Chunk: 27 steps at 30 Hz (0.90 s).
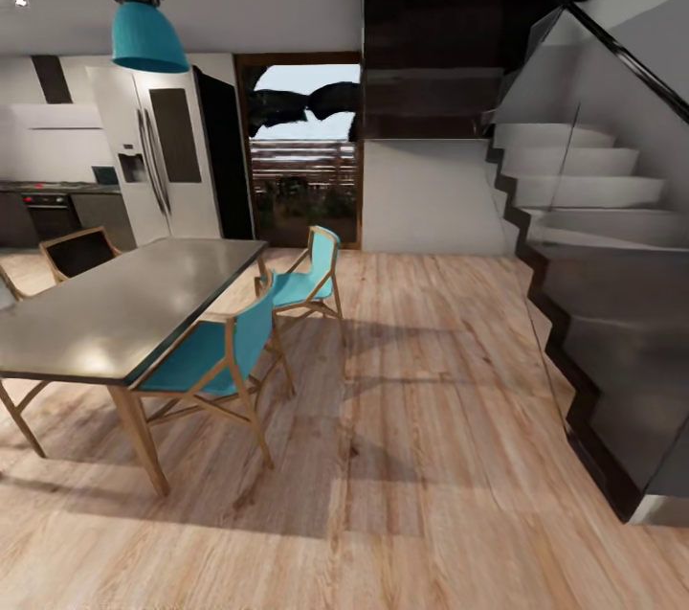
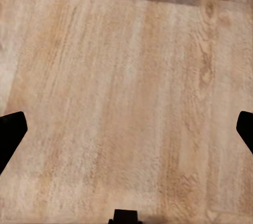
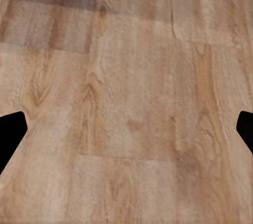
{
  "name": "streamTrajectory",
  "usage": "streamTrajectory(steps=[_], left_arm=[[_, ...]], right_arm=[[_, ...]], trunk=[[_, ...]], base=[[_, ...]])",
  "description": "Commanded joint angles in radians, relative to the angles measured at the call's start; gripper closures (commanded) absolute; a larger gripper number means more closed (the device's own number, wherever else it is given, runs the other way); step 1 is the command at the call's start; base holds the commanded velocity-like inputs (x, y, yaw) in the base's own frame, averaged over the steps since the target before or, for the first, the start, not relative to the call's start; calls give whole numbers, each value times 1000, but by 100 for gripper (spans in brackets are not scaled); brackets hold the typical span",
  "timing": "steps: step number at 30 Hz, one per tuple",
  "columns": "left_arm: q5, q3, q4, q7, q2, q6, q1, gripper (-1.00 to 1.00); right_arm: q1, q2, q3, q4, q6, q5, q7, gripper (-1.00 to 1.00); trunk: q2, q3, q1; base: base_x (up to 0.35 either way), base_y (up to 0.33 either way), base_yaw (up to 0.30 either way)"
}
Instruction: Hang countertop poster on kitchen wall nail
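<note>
Left end effector [image 2: 126, 129]: fingers spread wide, tips dark at both edges of the left wrist view, nothing between them. Directly beyond it, pale wood plank floor [image 2: 121, 87], well apart.

Right end effector [image 3: 126, 129]: same, fingers wide apart and empty, plank floor beyond it with a shadow band at the far side.

Head view: open dining area. Grey-topped dining table [image 1: 124, 304] with wooden legs, two teal chairs [image 1: 225, 351] on its near side, a dark-seated chair [image 1: 78, 253] on the far side. Teal pendant lamp [image 1: 145, 33] hangs above the table. Dark staircase [image 1: 593, 304] with glass balustrade on the robot's right side.

Kitchen [image 1: 57, 169] is in the far background: steel fridge [image 1: 158, 155], built-in oven [image 1: 48, 213], a strip of kitchen countertop [image 1: 57, 187] over dark fronts. Tall garden window [image 1: 304, 150] beside the fridge. Poster can't be made out at this range; counter detail too small to tell.
</note>
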<state>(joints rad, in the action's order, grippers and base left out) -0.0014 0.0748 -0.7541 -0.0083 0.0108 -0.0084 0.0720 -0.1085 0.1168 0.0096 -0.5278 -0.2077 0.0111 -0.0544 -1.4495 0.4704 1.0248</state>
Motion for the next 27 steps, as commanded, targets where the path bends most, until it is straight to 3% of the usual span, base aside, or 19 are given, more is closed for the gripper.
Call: streamTrajectory(steps=[1, 27], left_arm=[[0, 0, -1, -1, 0, -1, 0, -100], [0, 0, -1, 1, 0, 1, 0, -100]], right_arm=[[0, 0, 1, 0, -2, 1, -4, -100], [0, 0, 3, 0, -2, 1, -4, -100]], trunk=[[-1, 1, 0], [-1, 1, 0]], base=[[95, 290, 289], [129, 290, 289]])
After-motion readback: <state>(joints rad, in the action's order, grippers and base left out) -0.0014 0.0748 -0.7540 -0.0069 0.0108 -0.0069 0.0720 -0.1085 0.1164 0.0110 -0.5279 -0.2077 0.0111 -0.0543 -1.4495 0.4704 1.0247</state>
